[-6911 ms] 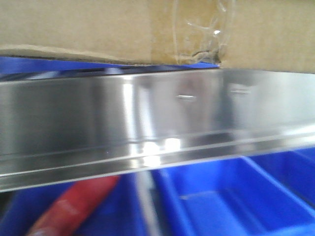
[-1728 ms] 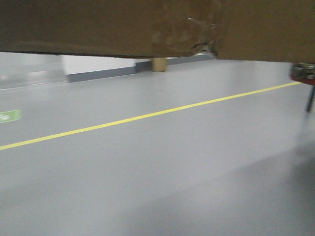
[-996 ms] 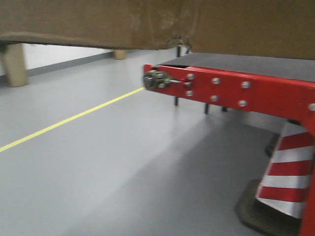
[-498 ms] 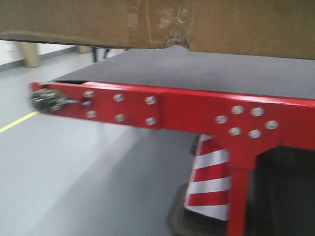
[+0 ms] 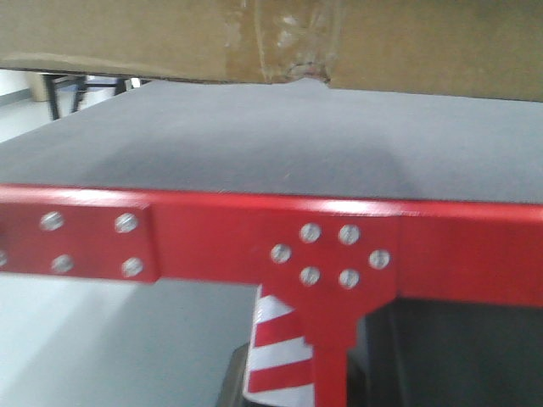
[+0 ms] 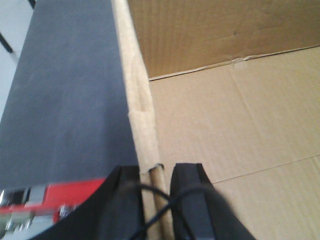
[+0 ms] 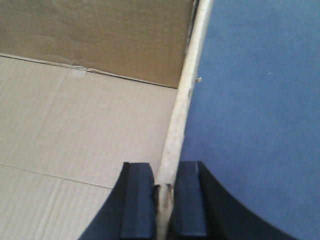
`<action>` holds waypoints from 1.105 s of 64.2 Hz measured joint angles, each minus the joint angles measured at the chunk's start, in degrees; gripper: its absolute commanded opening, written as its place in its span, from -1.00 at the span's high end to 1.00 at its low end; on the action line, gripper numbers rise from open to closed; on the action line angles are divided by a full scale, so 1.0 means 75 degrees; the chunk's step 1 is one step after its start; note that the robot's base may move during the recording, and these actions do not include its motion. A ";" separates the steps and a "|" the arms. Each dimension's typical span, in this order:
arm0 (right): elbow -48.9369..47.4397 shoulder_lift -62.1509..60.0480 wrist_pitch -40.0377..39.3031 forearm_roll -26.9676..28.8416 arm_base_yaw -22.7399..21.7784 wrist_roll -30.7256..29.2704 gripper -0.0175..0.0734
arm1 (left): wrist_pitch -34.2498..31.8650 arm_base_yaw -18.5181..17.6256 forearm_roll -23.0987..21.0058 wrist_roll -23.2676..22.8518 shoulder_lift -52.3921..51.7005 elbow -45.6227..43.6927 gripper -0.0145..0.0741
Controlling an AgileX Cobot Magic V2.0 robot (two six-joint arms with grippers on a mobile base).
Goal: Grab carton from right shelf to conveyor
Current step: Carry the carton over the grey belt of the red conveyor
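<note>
Brown cardboard, the carton [image 5: 127, 34], hangs over the conveyor [image 5: 254, 144] belt. The left tool [image 6: 154, 176] pinches its left wall, the right tool [image 7: 163, 176] its right wall. Half a second ago the conveyor's end lay at left; now its red frame spans the view.

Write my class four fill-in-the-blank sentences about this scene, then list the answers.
The left gripper and right gripper are both shut on the ___.
The conveyor's frame is coloured ___.
What shows of the carton's inside is ___.
In the front view, the carton is ___ the conveyor.
Answers: carton, red, empty, above.
</note>
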 measured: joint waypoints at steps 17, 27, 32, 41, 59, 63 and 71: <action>0.0000 0.0000 -0.0015 0.0000 0.0000 0.0000 0.75 | 0.0000 0.0000 0.0003 0.0000 0.0000 0.0000 0.71; 0.0000 0.0000 -0.0015 0.0000 0.0000 0.0000 0.75 | 0.0000 0.0000 0.0017 0.0000 0.0000 0.0000 0.71; 0.0000 0.0000 -0.0015 0.0000 0.0000 0.0000 0.75 | 0.0000 0.0000 0.0017 0.0000 0.0000 0.0000 0.71; 0.0000 0.0000 -0.0015 0.0000 0.0000 0.0000 0.75 | 0.0000 0.0000 0.0017 0.0000 0.0000 0.0000 0.71; 0.0000 0.0000 -0.0015 0.0000 0.0000 0.0000 0.75 | 0.0000 0.0000 0.0017 0.0000 0.0000 0.0000 0.71; 0.0000 0.0000 -0.0015 0.0000 0.0000 0.0000 0.75 | 0.0000 0.0000 0.0017 0.0000 0.0000 0.0000 0.71; 0.0000 0.0000 -0.0015 0.0000 0.0000 0.0000 0.75 | 0.0000 0.0000 0.0017 0.0000 0.0000 0.0000 0.71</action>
